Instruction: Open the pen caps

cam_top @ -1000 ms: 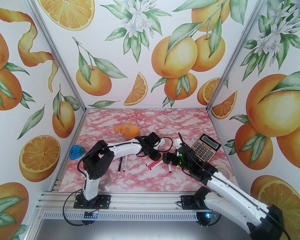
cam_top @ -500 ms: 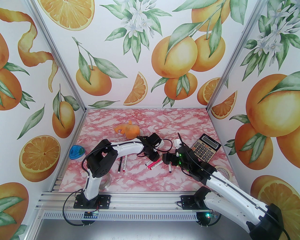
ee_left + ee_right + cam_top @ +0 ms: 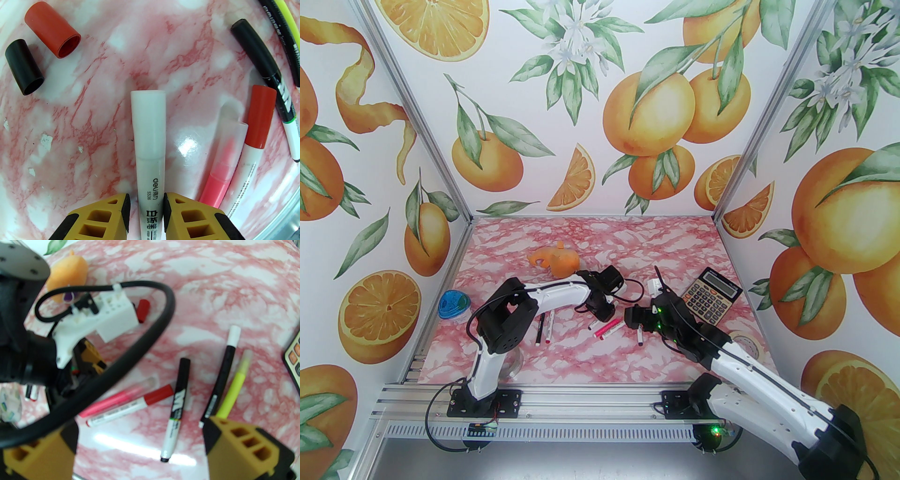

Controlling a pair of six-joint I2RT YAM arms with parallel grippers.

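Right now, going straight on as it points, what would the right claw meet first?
Probably the right claw meets the black-capped white marker on the table first; depth is unclear.

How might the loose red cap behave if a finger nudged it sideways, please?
The red cap is a smooth cylinder lying on its side, so it would probably roll. Its open end shows it hollow, so likely light and easily flicked. The glossy table may let it skid into the black cap beside it.
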